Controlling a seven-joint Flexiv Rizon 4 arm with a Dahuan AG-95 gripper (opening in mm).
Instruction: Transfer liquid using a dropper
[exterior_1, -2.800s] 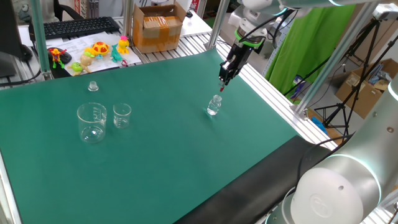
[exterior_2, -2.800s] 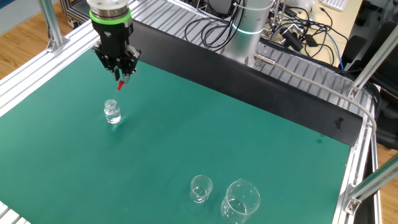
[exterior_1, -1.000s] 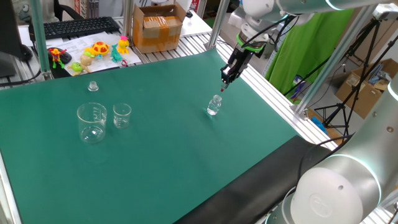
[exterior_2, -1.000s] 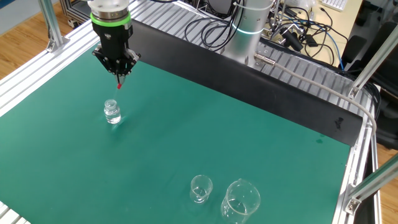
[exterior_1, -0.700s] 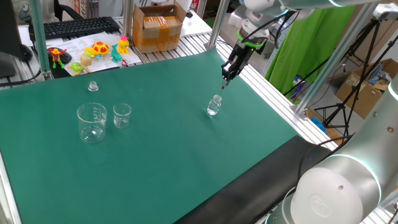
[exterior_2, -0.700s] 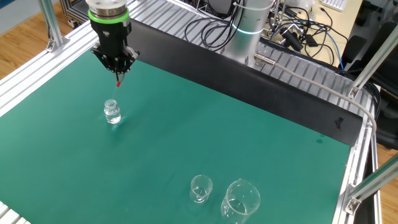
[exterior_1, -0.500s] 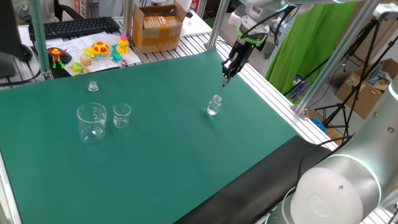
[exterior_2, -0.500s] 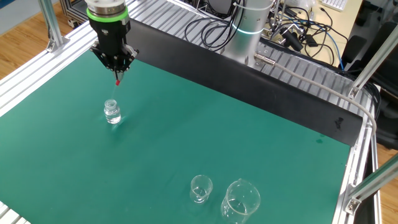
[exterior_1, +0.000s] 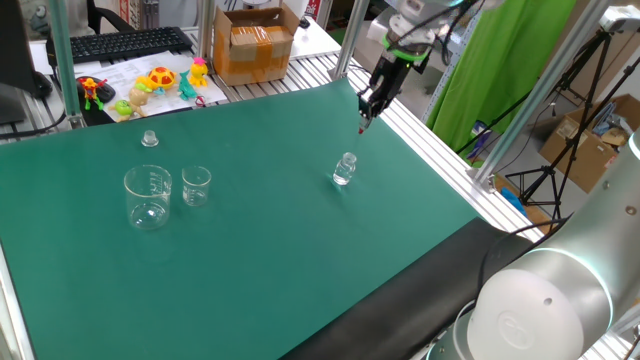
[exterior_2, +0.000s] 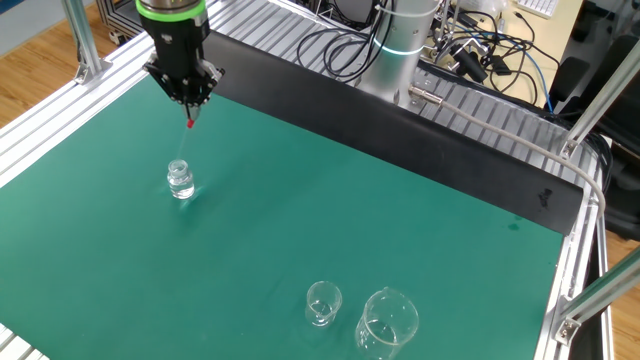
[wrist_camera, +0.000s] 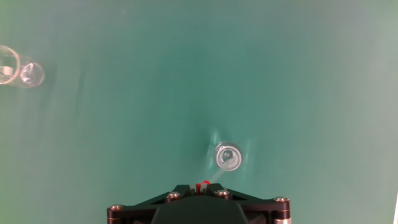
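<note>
My gripper (exterior_1: 367, 108) (exterior_2: 189, 99) hangs high over the green mat, shut on the red bulb of the dropper (exterior_2: 189, 124) (exterior_1: 362, 128). Its thin clear stem points down toward the small clear glass bottle (exterior_2: 180, 181) (exterior_1: 345, 169) on the mat below. Whether the stem's tip is still in the bottle's mouth I cannot tell. In the hand view the red bulb (wrist_camera: 202, 184) shows between the shut fingers, with the bottle (wrist_camera: 227, 156) just ahead, seen from above.
A large beaker (exterior_1: 148, 196) (exterior_2: 385, 322) and a small beaker (exterior_1: 196, 186) (exterior_2: 323, 302) stand together far from the bottle. A small clear cap (exterior_1: 149, 138) lies behind them. Toys, a keyboard and a cardboard box (exterior_1: 252, 42) sit beyond the mat.
My gripper has risen, lifting the dropper up from the bottle. The bottle and beakers have not moved.
</note>
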